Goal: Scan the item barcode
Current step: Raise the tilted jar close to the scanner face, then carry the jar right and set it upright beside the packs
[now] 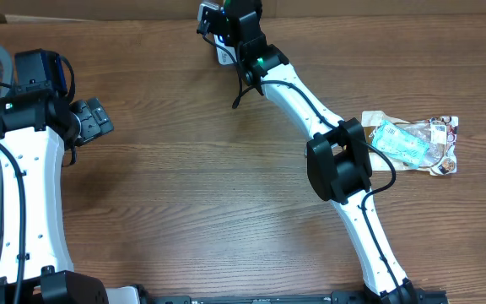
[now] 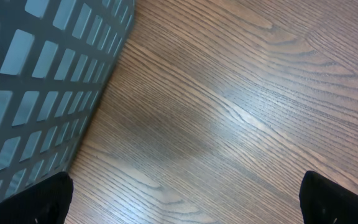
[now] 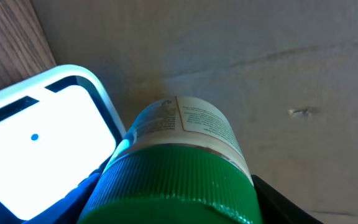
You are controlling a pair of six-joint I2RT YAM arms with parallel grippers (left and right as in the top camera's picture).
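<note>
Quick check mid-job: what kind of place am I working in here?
Probably a mock checkout bench: the right tool holds a green-lidded jar by a lit white scanner, with a grey mesh basket and snack packets on the wooden table.

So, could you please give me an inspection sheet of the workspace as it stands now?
Surface: wooden table, no spills seen.
Job's things: green-lidded bottle held beside the white scanner, its window lit.
Clutter: snack packets at the right; grey basket at the left.
Grippers: left gripper open, empty; right gripper closed on the bottle.
Cables: black cable looping beside the right arm.
Surroundings: cardboard wall behind the scanner.
</note>
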